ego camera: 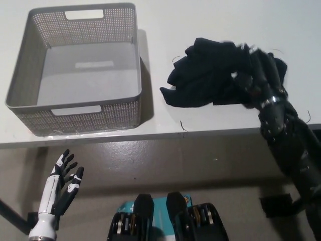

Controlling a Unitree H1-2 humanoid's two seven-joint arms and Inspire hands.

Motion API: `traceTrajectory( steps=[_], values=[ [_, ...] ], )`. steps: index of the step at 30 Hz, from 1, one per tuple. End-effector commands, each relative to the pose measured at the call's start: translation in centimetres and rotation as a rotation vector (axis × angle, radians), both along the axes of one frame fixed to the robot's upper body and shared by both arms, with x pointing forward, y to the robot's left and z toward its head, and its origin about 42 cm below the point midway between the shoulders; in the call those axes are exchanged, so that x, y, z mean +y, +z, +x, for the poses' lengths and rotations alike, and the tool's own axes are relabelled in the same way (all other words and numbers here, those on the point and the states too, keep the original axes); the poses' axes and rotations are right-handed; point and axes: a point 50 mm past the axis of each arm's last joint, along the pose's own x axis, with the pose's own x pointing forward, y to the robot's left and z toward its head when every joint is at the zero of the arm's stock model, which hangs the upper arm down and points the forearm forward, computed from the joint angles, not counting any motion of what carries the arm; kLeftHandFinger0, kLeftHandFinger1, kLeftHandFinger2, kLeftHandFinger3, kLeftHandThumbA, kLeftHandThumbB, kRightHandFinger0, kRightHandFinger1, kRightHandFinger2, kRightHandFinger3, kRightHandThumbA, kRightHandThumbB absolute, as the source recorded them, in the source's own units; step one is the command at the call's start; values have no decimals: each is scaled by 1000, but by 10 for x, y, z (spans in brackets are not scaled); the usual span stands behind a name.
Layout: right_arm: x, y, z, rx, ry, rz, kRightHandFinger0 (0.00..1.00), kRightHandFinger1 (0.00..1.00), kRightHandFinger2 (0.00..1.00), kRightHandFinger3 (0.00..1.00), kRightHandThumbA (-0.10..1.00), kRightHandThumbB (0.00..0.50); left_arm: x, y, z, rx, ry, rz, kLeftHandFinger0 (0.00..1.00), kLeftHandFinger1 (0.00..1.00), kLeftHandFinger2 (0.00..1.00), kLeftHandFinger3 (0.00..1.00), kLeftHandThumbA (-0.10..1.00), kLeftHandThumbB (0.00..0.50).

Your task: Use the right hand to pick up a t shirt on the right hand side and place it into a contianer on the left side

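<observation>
The shirt [215, 75], black and crumpled, sits on the right part of the white table [210, 20], bunched into a loose heap whose lower left edge lies flat on the tabletop while its right side is gathered up. We see our right hand [256, 83] buried in that right side of the cloth, fingers curled into the folds and closed on the fabric (black hand against black cloth, so the exact grip is hard to make out). The dark forearm runs from the hand down across the table's front edge toward the lower right of the view.

The basket [30, 108] stands on the left part of the table, well apart from the shirt, a grey perforated container with a handle cut-out in its near wall and another in its far wall. Its floor is bare grey. A shadow falls along its right side onto the table.

Our left hand [62, 183] rests low at the lower left, below the table's front edge and over the brownish floor [200, 160], fingers spread apart and holding nothing. A short dark thread [184, 126] lies on the table near the front edge, just below the shirt.
</observation>
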Motion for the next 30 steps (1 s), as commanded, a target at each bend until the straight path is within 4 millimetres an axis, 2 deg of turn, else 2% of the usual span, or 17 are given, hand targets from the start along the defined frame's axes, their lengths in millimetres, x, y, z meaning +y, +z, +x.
traceTrajectory(
  steps=[1,3,4,6,9,11,13,15,16,18,20,22,25,27,28,29,30],
  values=[
    [45,119,19,-255,115,113,0,321,606,576,-100,154,6,15,6,-70,-8,-2,786,892,977,1000,717,296],
    [55,133,19,-284,126,110,0,318,584,553,-100,149,7,14,5,-69,-7,-5,786,892,973,1000,707,291],
    [61,143,18,-305,145,118,106,481,682,650,-100,138,7,14,3,-68,-8,3,787,895,977,1000,714,285],
    [84,179,16,-353,191,125,0,321,563,560,-100,158,8,14,2,-66,-11,0,796,902,985,1000,723,298],
    [101,203,11,-406,253,140,0,283,568,582,-100,166,9,14,2,-67,-10,12,787,895,985,1000,733,302],
    [127,229,6,-448,307,133,0,257,554,573,-100,146,9,13,2,-64,-9,20,781,890,988,1000,737,295],
    [141,241,1,-446,331,125,0,239,552,574,-100,149,8,13,1,-63,-14,19,784,897,998,1000,750,311],
    [156,249,-3,-450,355,120,0,143,522,555,-100,204,6,12,1,-59,-23,27,780,900,1000,1000,764,317],
    [162,251,-5,-447,359,121,0,89,478,555,-100,208,5,11,0,-57,-23,28,773,895,1000,1000,761,317],
    [180,255,-11,-448,377,119,0,81,517,549,-100,208,1,9,0,-51,-37,24,777,899,1000,1000,763,327],
    [205,255,-21,-447,428,123,0,232,522,550,-100,181,0,11,-1,-53,-51,37,772,896,1000,1000,757,319],
    [218,252,-24,-440,441,118,0,256,515,541,-100,168,-4,9,-2,-49,-55,21,783,895,1000,1000,691,295],
    [231,247,-29,-413,466,106,0,193,480,517,-100,162,-11,7,-1,-44,-69,10,781,886,987,1000,669,299],
    [243,243,-32,-389,494,99,0,197,498,532,-100,193,-15,6,1,-43,-77,5,782,882,977,1000,703,348],
    [256,239,-35,-363,517,97,0,191,478,533,-100,206,-18,6,2,-42,-82,4,782,884,975,1000,711,347],
    [259,236,-36,-348,517,94,0,41,432,533,-100,201,-21,6,3,-44,-87,4,778,879,967,1000,709,340],
    [263,232,-36,-335,513,86,0,2,435,543,-100,197,-24,7,4,-47,-92,5,772,873,959,1000,711,347]
  ],
)
